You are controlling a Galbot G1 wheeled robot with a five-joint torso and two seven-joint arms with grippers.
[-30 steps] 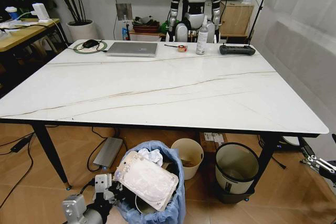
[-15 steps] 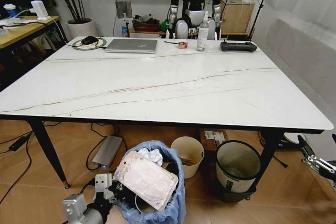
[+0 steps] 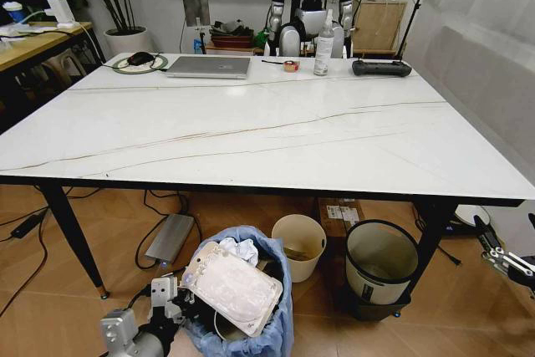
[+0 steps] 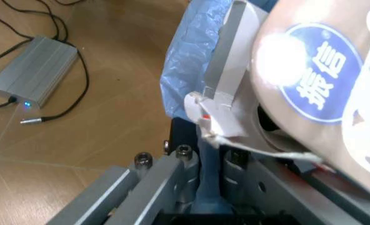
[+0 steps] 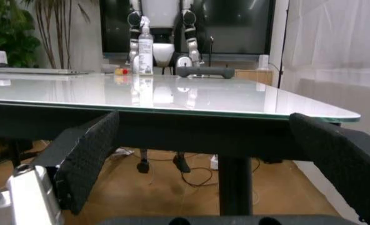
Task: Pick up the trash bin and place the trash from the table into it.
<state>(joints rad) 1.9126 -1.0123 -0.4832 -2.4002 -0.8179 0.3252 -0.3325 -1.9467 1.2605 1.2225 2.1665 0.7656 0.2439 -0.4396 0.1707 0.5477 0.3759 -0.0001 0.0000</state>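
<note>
Head view: my left gripper clamps the trash bin rim at nine o'clock; right gripper gapes wide.

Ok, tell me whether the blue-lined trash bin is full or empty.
Full. The trash bin is heaped above its rim: crumpled white paper and a white packet stick out, with the left gripper at its edge.

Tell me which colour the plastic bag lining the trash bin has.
Light blue. The bag of the trash bin shows best in the head view.
</note>
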